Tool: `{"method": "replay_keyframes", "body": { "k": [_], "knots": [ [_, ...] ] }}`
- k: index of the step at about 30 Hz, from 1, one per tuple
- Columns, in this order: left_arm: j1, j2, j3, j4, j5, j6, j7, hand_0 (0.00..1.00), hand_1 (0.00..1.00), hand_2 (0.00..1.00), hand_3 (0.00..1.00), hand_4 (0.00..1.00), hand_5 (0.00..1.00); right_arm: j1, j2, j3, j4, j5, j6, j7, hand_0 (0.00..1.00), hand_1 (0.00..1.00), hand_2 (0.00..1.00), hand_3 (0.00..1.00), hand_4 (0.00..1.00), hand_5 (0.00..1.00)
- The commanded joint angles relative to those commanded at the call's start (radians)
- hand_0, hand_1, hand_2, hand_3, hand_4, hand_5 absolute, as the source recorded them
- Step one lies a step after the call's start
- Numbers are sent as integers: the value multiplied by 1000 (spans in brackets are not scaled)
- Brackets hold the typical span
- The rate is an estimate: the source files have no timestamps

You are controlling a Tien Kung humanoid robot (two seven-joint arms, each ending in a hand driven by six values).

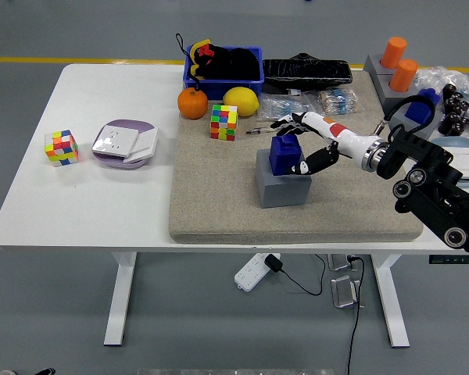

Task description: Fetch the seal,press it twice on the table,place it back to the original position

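A blue seal (pixel 282 155) stands upright on a grey block (pixel 284 188) in the middle of the tan mat (pixel 219 207). My right hand (pixel 283 145) reaches in from the right and brackets the seal. Its fingers (pixel 288 122) stretch out just behind the seal's top. The thumb (pixel 288 165) lies against the seal's front right side. The fingers are still spread, not closed round the seal. The seal rests on the block. The left arm is out of view.
A Rubik's cube (pixel 223 122), an orange (pixel 192 103) and a lemon (pixel 241 101) lie behind the seal. A blue bin (pixel 223 64) and a black tray (pixel 306 73) stand at the back. At the left are a second cube (pixel 62 148) and a purple-white box (pixel 124 144). Orange cylinders (pixel 399 62) stand at the right.
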Motion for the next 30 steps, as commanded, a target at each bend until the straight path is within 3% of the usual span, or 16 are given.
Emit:
{"method": "replay_keyframes", "body": {
  "k": [8, 9, 14, 15, 26, 27, 30],
  "knots": [
    [1, -1, -2, 0, 0, 0, 0, 810, 804, 774, 814, 689, 436, 0, 3, -7, -6, 9, -24, -2, 776, 703, 694, 756, 900, 2],
    [1, -1, -1, 0, 0, 0, 0, 810, 804, 774, 814, 688, 436, 0, 3, -8, -6, 10, -28, 0, 677, 621, 622, 688, 866, 2],
    [-1, -1, -2, 0, 1, 0, 0, 810, 804, 774, 814, 688, 436, 2, 2, -10, -9, 2, -34, -4, 677, 621, 622, 688, 866, 2],
    [-2, 0, -4, 0, 2, 0, 0, 811, 804, 775, 814, 688, 436, 2, 1, -10, -10, 4, -31, -6, 592, 511, 509, 574, 814, 2],
    [-1, -1, -3, 1, -2, -1, 0, 811, 804, 775, 814, 689, 436, 3, 2, -19, -12, 6, -26, -9, 575, 485, 474, 536, 810, 2],
    [-1, -1, -3, 1, -2, -1, 0, 811, 804, 775, 815, 689, 436, 3, 2, -20, -12, 7, -28, -8, 551, 438, 433, 471, 797, 2],
    [-1, -2, -4, 1, -1, -1, 0, 811, 804, 775, 815, 689, 436, 4, 2, -19, -12, 10, -37, -4, 551, 438, 433, 471, 797, 2]
  ]
}}
